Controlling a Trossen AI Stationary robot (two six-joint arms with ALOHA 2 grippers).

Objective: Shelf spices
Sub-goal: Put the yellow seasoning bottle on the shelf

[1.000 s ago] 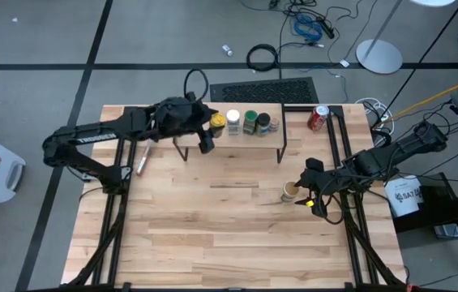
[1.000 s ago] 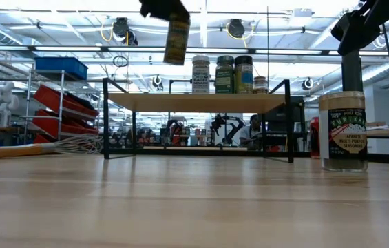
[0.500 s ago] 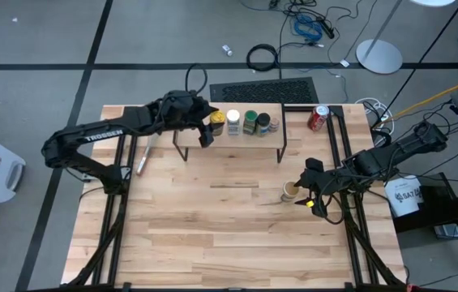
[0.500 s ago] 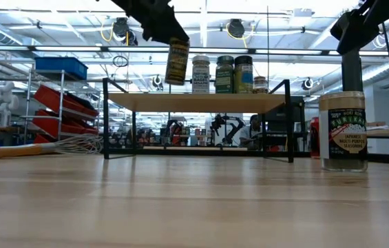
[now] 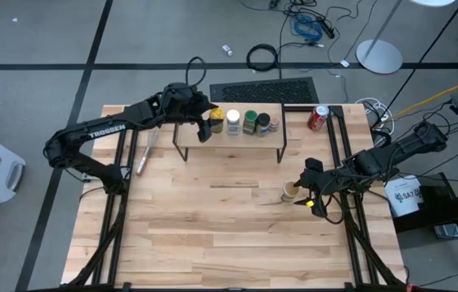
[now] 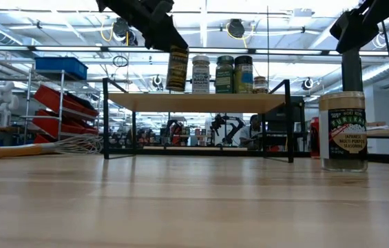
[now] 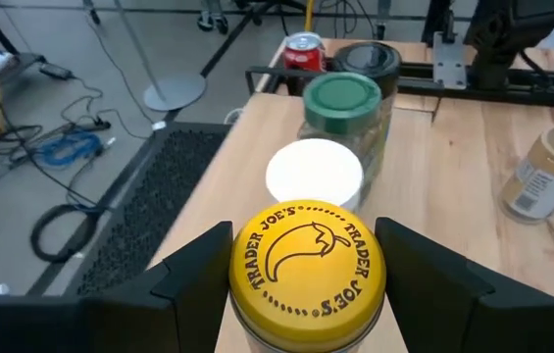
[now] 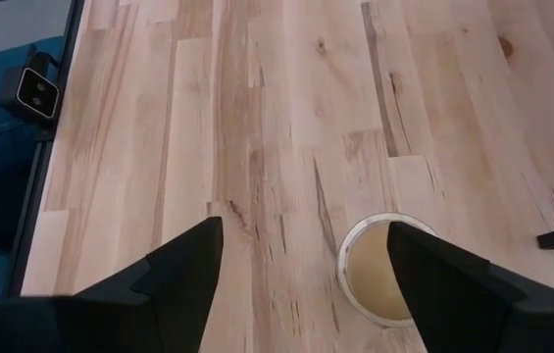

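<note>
From above, the left gripper (image 5: 206,123) is at the 9 o'clock end of the shelf (image 5: 229,134), holding the yellow jar (image 5: 216,119). A white-lid jar (image 5: 233,122), a green-lid jar (image 5: 250,122) and a dark-lid jar (image 5: 263,123) stand in a row toward 3 o'clock. The tan-lid jar (image 5: 291,191) stands on the table (image 5: 212,227), well apart from the shelf. The right gripper (image 5: 313,193) sits just beside it at 3 o'clock. A red can (image 5: 318,118) and a whisk (image 5: 144,156) are on the table too.

From table height, the yellow jar's bottom looks to be right at the shelf board (image 6: 194,102), just beside the white-lid jar. The tan-lid jar (image 6: 343,131) stands tall on the table at 3 o'clock.

The left wrist view shows the two fingers (image 7: 198,265) closed on the sides of the yellow jar, just under its lid. The jars look small, hard and smooth, maybe glass, so they could slip or break. I think holding the sides is best. The shelf is narrow with edges close by, and the only open spot is at its end.

The right wrist view shows its fingers (image 8: 183,265) spread wide and empty, with the tan-lid jar below, partly behind the right-hand finger's tip. There is lots of bare table around it.
</note>
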